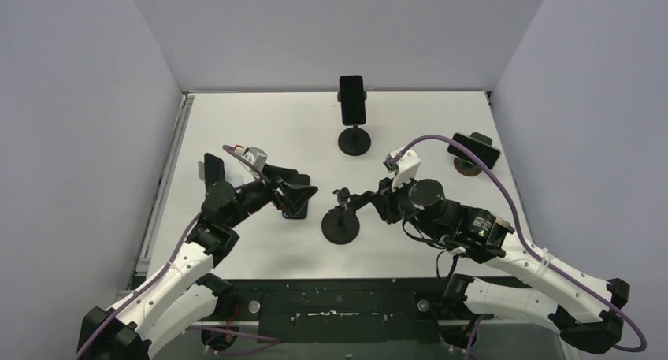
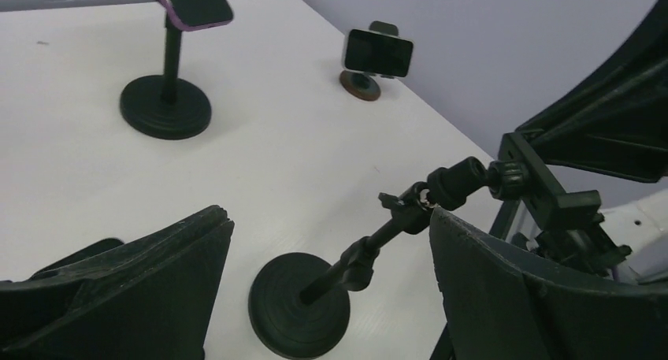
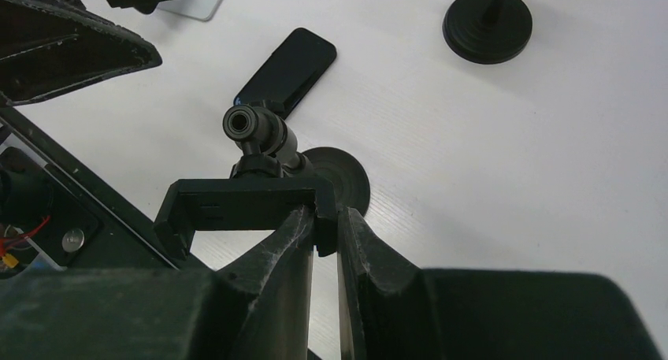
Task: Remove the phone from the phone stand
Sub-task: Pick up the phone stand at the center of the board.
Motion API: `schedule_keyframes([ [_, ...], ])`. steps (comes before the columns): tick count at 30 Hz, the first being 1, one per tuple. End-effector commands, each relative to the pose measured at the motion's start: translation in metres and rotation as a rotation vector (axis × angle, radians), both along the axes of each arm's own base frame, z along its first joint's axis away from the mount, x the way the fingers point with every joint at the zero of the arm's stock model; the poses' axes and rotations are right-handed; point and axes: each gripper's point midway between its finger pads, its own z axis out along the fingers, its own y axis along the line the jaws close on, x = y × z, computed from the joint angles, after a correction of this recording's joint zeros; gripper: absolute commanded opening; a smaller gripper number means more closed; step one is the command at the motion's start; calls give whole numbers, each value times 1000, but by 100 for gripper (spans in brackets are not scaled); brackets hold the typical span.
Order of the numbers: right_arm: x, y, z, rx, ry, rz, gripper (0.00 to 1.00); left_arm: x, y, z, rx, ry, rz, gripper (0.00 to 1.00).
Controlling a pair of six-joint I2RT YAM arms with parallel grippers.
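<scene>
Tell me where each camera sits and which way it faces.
Top external: above and behind the robot, looking down at the table; left arm and right arm show.
Left wrist: on the left arm, facing across to the empty stand; its open left gripper frames the view.
Right wrist: on the right arm, looking down at the clamp pinched by the right gripper, with the phone lying flat beyond.
Shared: both wrist views show the empty stand and far stand's base.

Glossy phone [image 3: 287, 70], matt black phone stand [image 3: 344, 179], smooth white table [image 3: 504, 163].
</scene>
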Motion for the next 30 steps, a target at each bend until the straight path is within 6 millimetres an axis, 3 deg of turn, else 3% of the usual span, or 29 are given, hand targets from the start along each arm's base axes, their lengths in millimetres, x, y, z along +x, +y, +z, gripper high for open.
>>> schedule_keyframes([
  [1,-2,6,17,46,-21,32,0,-22,-31,42,-55,-158,-242,91],
  [4,-2,7,15,43,-20,33,0,-25,-54,33,-14,-156,-359,81],
  [9,-2,7,18,57,-22,33,0,-29,-81,7,146,-274,-383,79],
  [18,-3,7,19,71,-20,35,0,-15,-95,-5,213,-344,-343,73],
  [30,-5,9,18,79,-10,38,0,-20,-113,-8,200,-357,-393,51],
])
